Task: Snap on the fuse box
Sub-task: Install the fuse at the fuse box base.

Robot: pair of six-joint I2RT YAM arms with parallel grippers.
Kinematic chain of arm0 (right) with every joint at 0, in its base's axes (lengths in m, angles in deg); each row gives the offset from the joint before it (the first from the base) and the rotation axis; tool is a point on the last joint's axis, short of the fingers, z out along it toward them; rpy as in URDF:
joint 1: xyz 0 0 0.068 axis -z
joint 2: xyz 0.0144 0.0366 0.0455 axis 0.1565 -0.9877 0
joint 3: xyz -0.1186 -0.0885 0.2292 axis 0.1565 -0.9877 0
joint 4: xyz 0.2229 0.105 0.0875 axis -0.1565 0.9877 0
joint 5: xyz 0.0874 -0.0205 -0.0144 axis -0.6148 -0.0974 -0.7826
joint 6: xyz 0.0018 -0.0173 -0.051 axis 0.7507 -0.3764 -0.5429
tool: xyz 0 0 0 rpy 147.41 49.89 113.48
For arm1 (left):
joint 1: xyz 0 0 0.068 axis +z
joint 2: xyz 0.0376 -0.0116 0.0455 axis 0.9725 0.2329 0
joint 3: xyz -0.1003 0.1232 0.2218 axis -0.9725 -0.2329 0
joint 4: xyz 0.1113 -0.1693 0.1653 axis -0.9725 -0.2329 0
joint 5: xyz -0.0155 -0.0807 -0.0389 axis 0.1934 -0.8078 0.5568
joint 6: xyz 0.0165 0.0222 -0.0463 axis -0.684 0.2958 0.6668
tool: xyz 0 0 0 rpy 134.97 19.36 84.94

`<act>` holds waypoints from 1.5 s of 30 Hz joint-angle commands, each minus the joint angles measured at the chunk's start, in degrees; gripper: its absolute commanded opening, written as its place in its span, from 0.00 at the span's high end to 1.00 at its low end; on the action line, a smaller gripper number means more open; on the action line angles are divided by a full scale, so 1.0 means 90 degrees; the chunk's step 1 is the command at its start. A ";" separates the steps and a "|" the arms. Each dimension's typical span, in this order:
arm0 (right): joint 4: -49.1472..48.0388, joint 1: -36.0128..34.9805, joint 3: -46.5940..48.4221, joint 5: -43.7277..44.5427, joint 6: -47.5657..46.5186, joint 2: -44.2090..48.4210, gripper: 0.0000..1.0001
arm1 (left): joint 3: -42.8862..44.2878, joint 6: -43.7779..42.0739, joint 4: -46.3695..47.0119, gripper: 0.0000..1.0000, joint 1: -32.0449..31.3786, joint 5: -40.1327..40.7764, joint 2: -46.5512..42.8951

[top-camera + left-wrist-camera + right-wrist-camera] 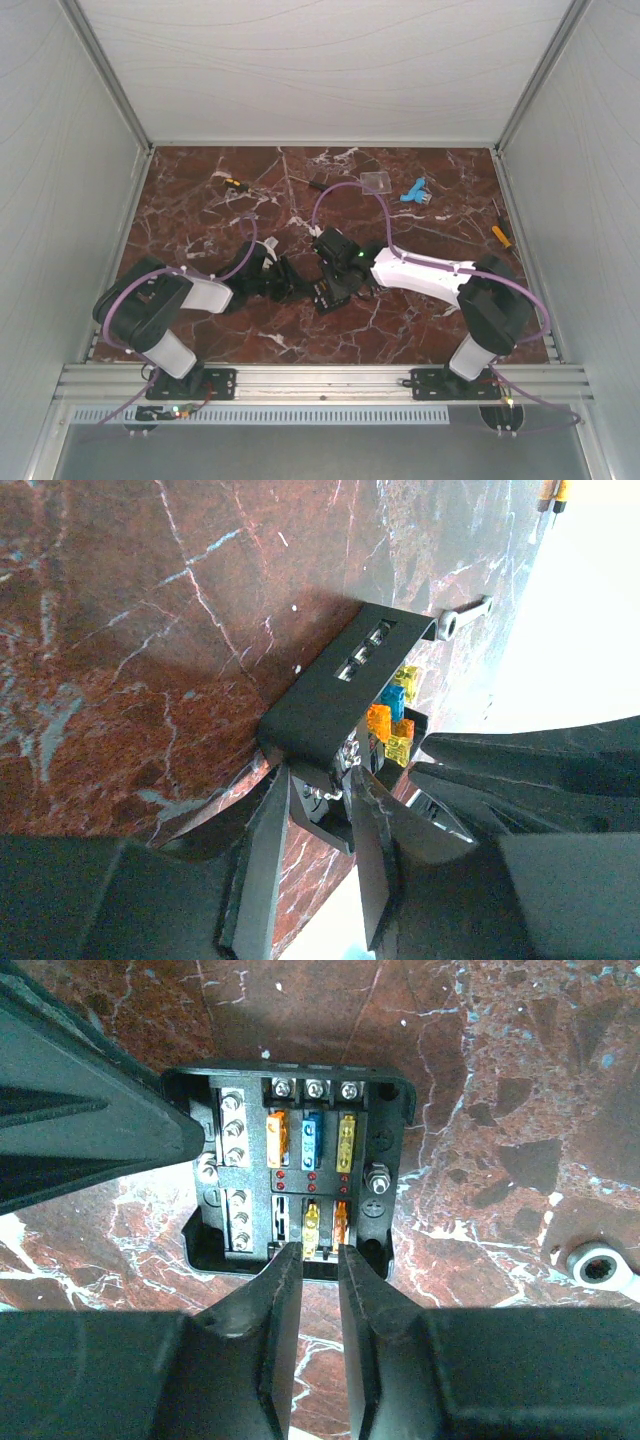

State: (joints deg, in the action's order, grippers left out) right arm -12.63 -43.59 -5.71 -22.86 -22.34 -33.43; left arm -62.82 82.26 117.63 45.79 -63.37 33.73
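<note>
The fuse box (290,1175) lies on the marble bench (200,210), in the near middle part and between the two grippers. Its open face is turned up. The box is almost square. In the right wrist view its slightly longer side runs across the picture, and the fuses stand lengthwise from the gripper side to the far side.

Inside the box, the far row holds an orange, a blue and a yellow fuse. The row closer to the right gripper holds a yellow and an orange one. A column of metal screw terminals sits at the left of the fuses.

The left gripper (318,780) is pinching one side wall of the fuse box. The right gripper (318,1252) has its fingers spread only a little, with the tips at the adjoining wall of the box, and the bench shows through the narrow gap.

A ring spanner (600,1260) lies near the fuse box, not touching it. Well beyond the fuse box, toward the far wall, lie a clear plastic square plate (377,183) and a blue part (415,192). The fuse box is well apart from the bench edges, with bare marble around it.
</note>
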 commanded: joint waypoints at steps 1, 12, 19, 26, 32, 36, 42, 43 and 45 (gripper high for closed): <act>0.0154 -0.0039 0.0271 0.0064 -0.0037 0.0143 0.82 | 0.0031 0.0112 0.0408 0.68 0.0027 -0.0121 0.0030; 0.0086 -0.0044 0.0495 0.0064 -0.0092 -0.0232 0.88 | 0.0041 0.0112 0.0410 0.68 0.0027 -0.0161 0.0041; 0.0153 -0.0043 0.0521 0.0007 -0.0065 -0.0436 0.89 | 0.0041 0.0112 0.0412 0.68 0.0027 -0.0170 0.0049; 0.0225 -0.0035 0.0508 -0.0217 -0.0068 -0.0472 0.94 | 0.0050 0.0112 0.0428 0.68 0.0028 -0.0181 0.0068; 0.0402 -0.0044 0.0519 -0.0304 -0.0073 -0.0592 0.98 | 0.0060 0.0112 0.0429 0.68 0.0027 -0.0181 0.0070; 0.0505 -0.0044 0.0453 -0.0192 -0.0068 -0.0667 1.00 | 0.0060 0.0112 0.0420 0.68 0.0027 -0.0185 0.0082; 0.0621 0.0063 0.0309 -0.0091 -0.0035 -0.0703 1.00 | 0.0077 0.0103 0.0390 0.68 0.0030 -0.0181 0.0070; 0.0619 0.0100 0.0254 -0.0082 -0.0021 -0.0658 1.00 | 0.0071 0.0103 0.0390 0.68 0.0027 -0.0178 0.0077; 0.0610 0.0189 0.0155 -0.0134 0.0004 -0.0570 1.00 | 0.0070 0.0103 0.0388 0.68 0.0027 -0.0181 0.0095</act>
State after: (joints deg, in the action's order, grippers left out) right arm -10.73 -43.00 -2.11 -24.17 -22.43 -37.76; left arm -62.82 82.42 118.04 45.79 -64.13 33.95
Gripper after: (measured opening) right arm 0.017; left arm 0.318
